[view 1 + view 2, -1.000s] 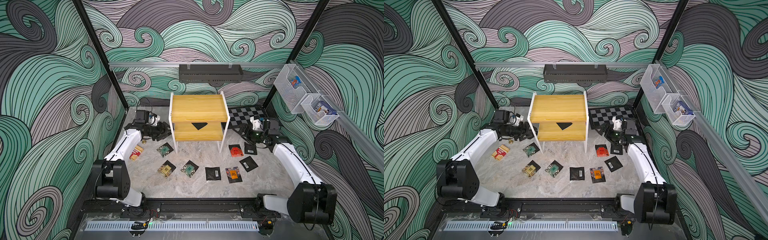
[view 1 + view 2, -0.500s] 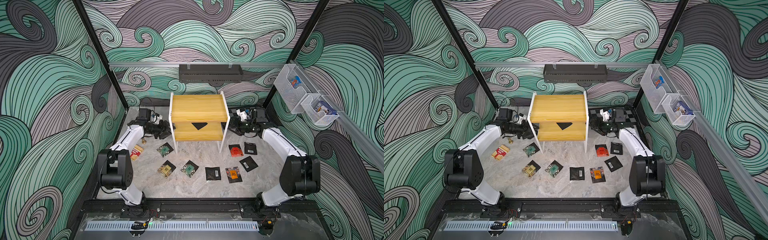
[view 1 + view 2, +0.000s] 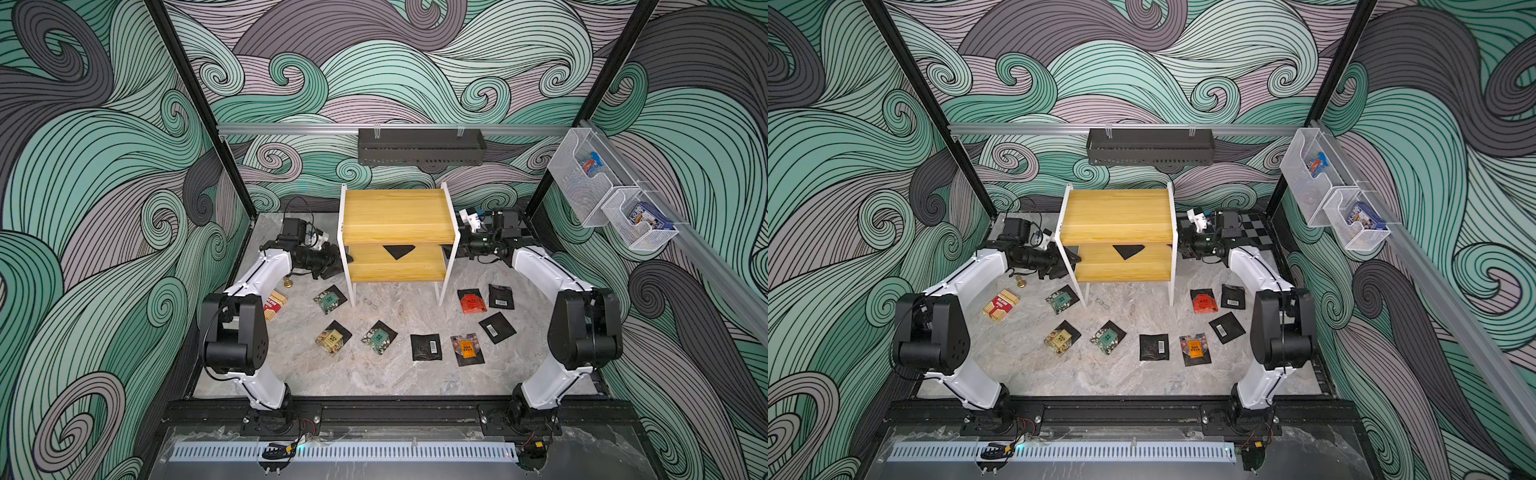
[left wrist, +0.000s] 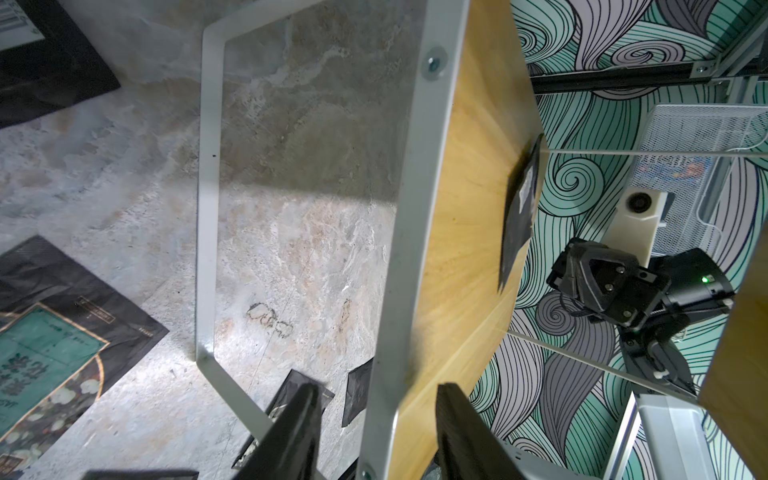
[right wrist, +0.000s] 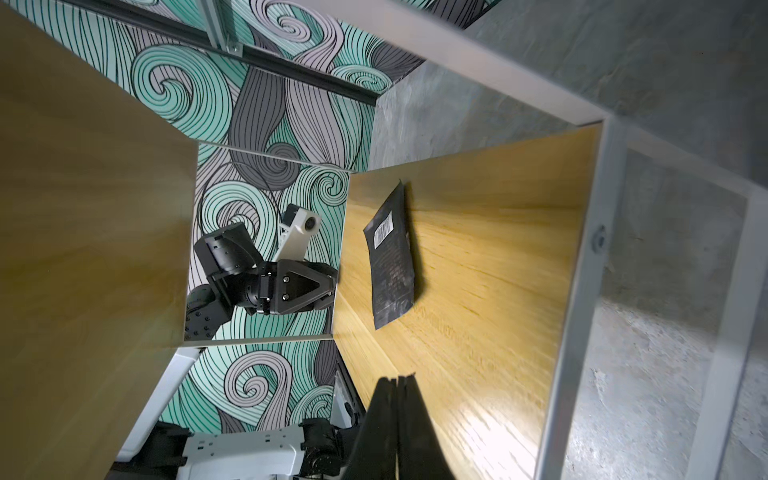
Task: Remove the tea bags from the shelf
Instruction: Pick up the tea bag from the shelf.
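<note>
The shelf [image 3: 397,216] stands mid-table, yellow boards in a white frame. One black tea bag [image 3: 399,250] with a barcode label lies on its lower board, also seen from both wrists [image 4: 519,216] [image 5: 390,266]. Several more tea bags [image 3: 425,347] lie scattered on the table in front. My left gripper [image 4: 376,415] is open at the shelf's left end, its fingers astride the lower board's edge and frame. My right gripper [image 5: 398,382] is shut on nothing, its tip over the lower board's right end, well short of the bag.
A red-and-cream striped box [image 3: 274,304] and a small brass piece [image 3: 287,284] lie by the left arm. A black perforated rack [image 3: 420,146] hangs on the back rail and white wire baskets [image 3: 582,178] on the right wall. A checkered mat [image 3: 1252,224] lies behind the right arm.
The right arm swung in to the shelf's right end and its gripper shut. The left gripper slid onto the shelf's left edge and narrowed.
</note>
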Controlling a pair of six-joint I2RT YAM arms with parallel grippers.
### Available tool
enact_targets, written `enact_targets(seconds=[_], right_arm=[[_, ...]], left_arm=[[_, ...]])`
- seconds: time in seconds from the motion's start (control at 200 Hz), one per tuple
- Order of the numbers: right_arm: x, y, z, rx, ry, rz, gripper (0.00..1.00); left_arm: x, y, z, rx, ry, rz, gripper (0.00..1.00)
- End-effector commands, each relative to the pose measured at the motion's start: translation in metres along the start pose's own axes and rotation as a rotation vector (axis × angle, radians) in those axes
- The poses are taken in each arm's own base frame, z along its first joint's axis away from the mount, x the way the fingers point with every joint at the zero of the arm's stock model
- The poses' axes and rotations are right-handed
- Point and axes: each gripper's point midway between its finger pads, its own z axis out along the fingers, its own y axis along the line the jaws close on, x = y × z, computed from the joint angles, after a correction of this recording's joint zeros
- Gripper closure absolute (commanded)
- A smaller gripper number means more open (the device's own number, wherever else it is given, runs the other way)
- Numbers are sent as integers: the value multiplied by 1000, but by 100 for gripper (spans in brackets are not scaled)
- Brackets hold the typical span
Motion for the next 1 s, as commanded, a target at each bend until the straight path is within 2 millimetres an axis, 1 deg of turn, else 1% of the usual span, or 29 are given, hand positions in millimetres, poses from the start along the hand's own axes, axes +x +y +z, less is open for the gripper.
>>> enact_targets(seconds=[0.0,0.215,0.49,0.735,0.996], right_arm=[[0,23,11,-87,48,-48,100],[2,30,37,-153,105,-48,100],[9,32,59,-184,144,-48,100],[12,20,73,-149,136,-34,100],[6,-1,86,-28,77,-29,100]], left_arm=[[-5,-9,1,21,1,38,54],[-4,-6,3,16,5,36,60],[-2,-3,9,13,16,30,69],[-1,-1,13,9,19,26,73],[1,0,14,7,23,22,75]])
